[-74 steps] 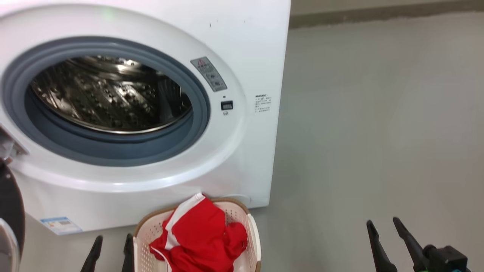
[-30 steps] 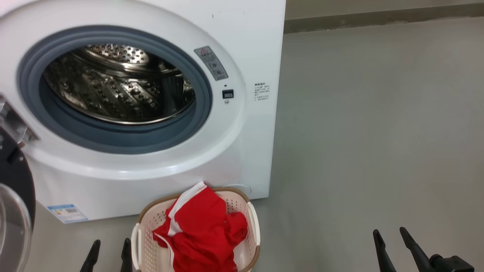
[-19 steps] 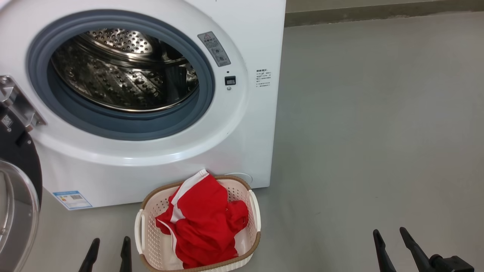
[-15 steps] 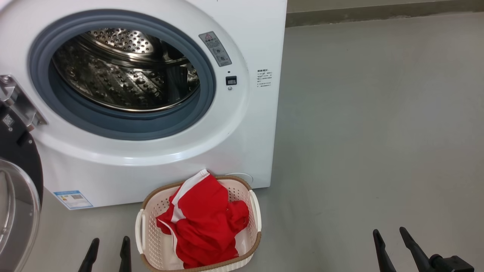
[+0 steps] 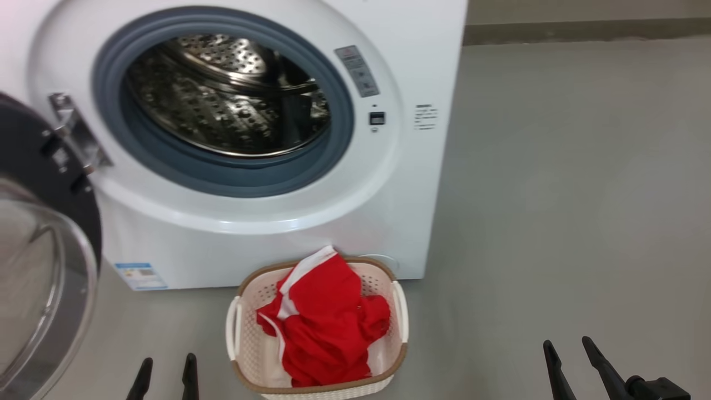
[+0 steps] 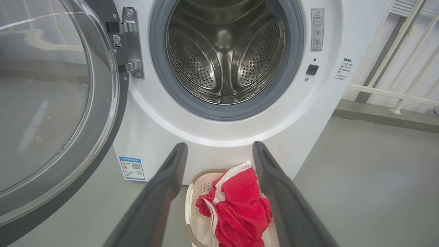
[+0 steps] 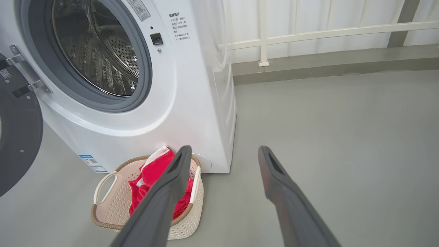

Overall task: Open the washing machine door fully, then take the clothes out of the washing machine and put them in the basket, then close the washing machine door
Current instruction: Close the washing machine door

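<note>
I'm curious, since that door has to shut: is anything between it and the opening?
Nothing visible does. The door stands open at the left; no cloth hangs over the grey ring. The basket of clothes sits on the floor below the opening, likely under the door's path.

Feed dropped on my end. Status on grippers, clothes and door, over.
Left gripper and right gripper open, empty. Clothes in basket, drum looks bare. Washing machine door hangs open; basket low in front, looks clear of its swing.

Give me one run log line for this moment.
washing machine door open | drum empty | clothes in basket | left gripper open | right gripper open
</note>
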Robot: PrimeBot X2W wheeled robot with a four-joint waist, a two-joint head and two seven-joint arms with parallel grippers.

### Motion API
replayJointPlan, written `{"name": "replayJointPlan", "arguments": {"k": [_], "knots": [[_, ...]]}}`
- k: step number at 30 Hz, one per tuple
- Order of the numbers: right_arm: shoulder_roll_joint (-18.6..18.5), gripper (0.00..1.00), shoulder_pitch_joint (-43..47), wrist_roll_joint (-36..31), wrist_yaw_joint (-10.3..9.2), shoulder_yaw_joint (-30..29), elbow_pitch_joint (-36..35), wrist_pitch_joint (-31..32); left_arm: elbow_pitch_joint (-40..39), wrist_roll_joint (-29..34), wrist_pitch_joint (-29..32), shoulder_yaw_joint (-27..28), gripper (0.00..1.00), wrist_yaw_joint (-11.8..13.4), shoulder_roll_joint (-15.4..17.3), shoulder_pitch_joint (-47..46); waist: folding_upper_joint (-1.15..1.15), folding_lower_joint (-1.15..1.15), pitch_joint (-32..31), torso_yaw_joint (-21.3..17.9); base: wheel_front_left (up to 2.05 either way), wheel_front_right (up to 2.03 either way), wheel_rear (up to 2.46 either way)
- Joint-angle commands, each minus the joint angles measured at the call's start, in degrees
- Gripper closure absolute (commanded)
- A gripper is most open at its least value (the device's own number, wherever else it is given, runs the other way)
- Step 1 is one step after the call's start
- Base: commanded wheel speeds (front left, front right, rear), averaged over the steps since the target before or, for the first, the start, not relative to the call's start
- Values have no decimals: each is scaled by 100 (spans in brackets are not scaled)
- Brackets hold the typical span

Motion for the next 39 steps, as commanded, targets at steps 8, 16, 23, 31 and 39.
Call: {"name": "replayJointPlan", "arguments": {"k": [8,16,23,31,39], "knots": [[-140,0,-141,62,36,349,-48,-37,-64,-272,-27,-52,0,245,52,-21,0,0,-92,1037,0,0,0],[-199,0,-169,81,36,584,16,-37,4,-380,-27,-156,0,398,52,103,0,0,-188,1872,0,0,0],[-329,0,-514,114,36,1103,127,-37,-129,-553,-27,-88,0,589,52,224,0,0,-90,2270,0,0,0],[-557,0,-1060,278,36,1705,390,-37,-393,-899,-27,-112,0,881,52,359,0,0,109,2440,0,0,0],[-631,0,-1321,389,36,1961,529,-37,-525,-1053,-27,-144,0,1010,52,429,0,0,148,2476,0,0,0]]}}
